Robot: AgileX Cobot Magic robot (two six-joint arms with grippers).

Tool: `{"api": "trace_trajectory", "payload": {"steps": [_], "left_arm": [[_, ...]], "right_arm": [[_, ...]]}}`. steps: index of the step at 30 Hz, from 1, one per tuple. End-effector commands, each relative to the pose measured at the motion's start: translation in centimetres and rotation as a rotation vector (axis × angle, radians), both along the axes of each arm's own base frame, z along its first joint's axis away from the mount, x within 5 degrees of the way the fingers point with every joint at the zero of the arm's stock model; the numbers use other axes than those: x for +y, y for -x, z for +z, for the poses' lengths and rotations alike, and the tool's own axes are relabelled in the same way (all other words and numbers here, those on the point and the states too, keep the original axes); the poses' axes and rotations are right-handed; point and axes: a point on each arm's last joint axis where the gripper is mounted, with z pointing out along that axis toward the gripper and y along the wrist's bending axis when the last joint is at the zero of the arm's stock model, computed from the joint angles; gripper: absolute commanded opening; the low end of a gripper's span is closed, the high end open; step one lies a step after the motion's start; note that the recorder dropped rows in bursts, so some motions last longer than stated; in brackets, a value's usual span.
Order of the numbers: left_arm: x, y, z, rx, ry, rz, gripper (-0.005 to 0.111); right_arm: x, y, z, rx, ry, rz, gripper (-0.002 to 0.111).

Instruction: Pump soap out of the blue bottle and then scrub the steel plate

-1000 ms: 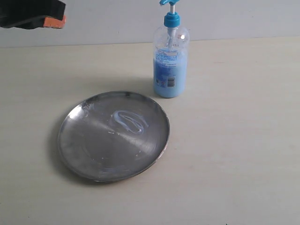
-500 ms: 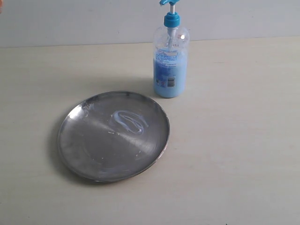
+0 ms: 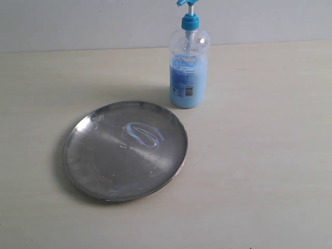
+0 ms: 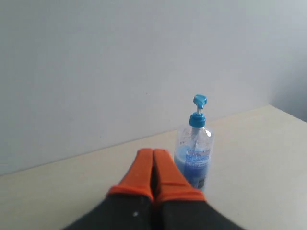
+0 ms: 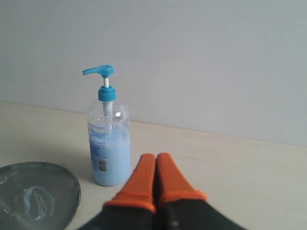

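Note:
The steel plate (image 3: 124,150) lies flat on the table, with a pale ring-shaped smear of soap (image 3: 142,135) near its middle. Behind its right rim stands the blue bottle (image 3: 189,67), upright, its pump head raised. Neither gripper shows in the exterior view. In the left wrist view my left gripper (image 4: 153,154) is shut and empty, orange fingers pressed together, with the blue bottle (image 4: 195,153) beyond it. In the right wrist view my right gripper (image 5: 156,158) is also shut and empty; the blue bottle (image 5: 108,143) and the steel plate (image 5: 67,184) with the soap (image 5: 36,201) lie ahead.
The pale beige table (image 3: 259,155) runs back to a plain grey wall (image 3: 104,23). Nothing else stands on the table in any view.
The left gripper, seen at the exterior view's top left corner a second ago, has withdrawn out of that view. The plate, soap and bottle have not moved.

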Motion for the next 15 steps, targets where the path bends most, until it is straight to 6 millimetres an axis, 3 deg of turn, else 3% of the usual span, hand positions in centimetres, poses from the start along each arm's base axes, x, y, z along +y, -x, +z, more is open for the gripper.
{"api": "trace_trajectory", "payload": {"steps": [1, 15], "left_arm": [[0.43, 0.82, 0.13, -0.044, 0.028, 0.008, 0.000], [0.61, 1.25, 0.25, -0.060, 0.023, 0.008, 0.000]], "right_arm": [[-0.03, 0.07, -0.04, -0.012, -0.006, -0.002, 0.000], [-0.03, 0.07, -0.04, -0.011, -0.008, -0.002, 0.000]]}}
